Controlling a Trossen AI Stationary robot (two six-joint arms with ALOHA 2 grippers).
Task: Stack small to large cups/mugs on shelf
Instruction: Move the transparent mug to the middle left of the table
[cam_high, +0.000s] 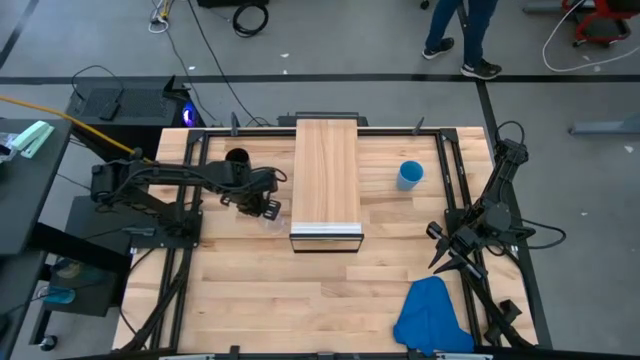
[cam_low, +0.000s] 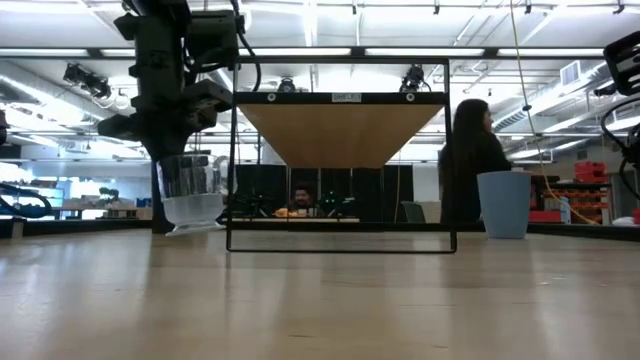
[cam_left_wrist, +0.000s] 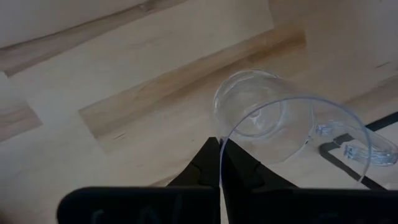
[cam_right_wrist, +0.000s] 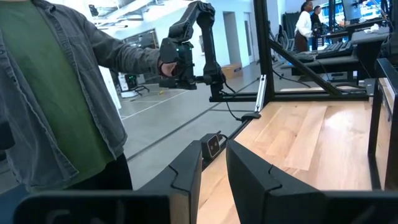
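Observation:
The clear glass mug (cam_high: 268, 215) hangs in my shut left gripper (cam_left_wrist: 221, 155), just left of the shelf's front end. The shelf (cam_high: 327, 170) is a long light-wood board on a black frame (cam_low: 340, 250). The black cup (cam_high: 237, 158) stands upright on the table behind my left arm. On the shelf's right side, the blue cup (cam_high: 410, 175) also stands upright on the tabletop and shows again as the blue cup (cam_low: 503, 203). My right gripper (cam_right_wrist: 214, 168) waits open at the table's right edge, touching nothing. My left gripper pinches the glass mug's rim (cam_left_wrist: 222, 138), one finger inside the mug and one outside. The fingers come from above, pointing down. The mug (cam_low: 192, 195) hangs below them, slightly tilted, its base (cam_low: 190, 228) just clear of the table.
A blue cloth (cam_high: 432, 315) lies at the near right corner. The shelf's black frame (cam_left_wrist: 348, 163) stands close beside the mug. A person in a grey shirt (cam_right_wrist: 56, 93) is beyond the table's near side; others move about in the room behind.

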